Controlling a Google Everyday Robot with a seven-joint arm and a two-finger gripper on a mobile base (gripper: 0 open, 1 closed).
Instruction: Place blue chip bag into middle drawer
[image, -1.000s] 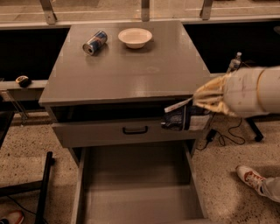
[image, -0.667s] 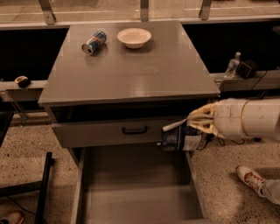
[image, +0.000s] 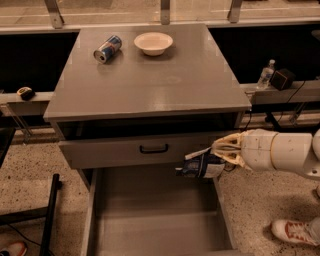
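gripper (image: 220, 159) sits right of centre, fingers pinching the right end of the blue chip bag (image: 199, 168). bag hangs above the right wall of the open middle drawer (image: 150, 225), lower centre. likely light, crinkly, slippery foil and crushable, so best held by a sealed end. drawer floor shows bare. can (image: 107, 48) and bowl (image: 153, 42) on worktop (image: 165, 85), top of frame. bowl looks empty.

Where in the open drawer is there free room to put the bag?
The floor of the middle drawer is bare from left wall to right wall. Only its back right corner, below the drawer front, is crowded: there the gripper holds the blue chip bag.
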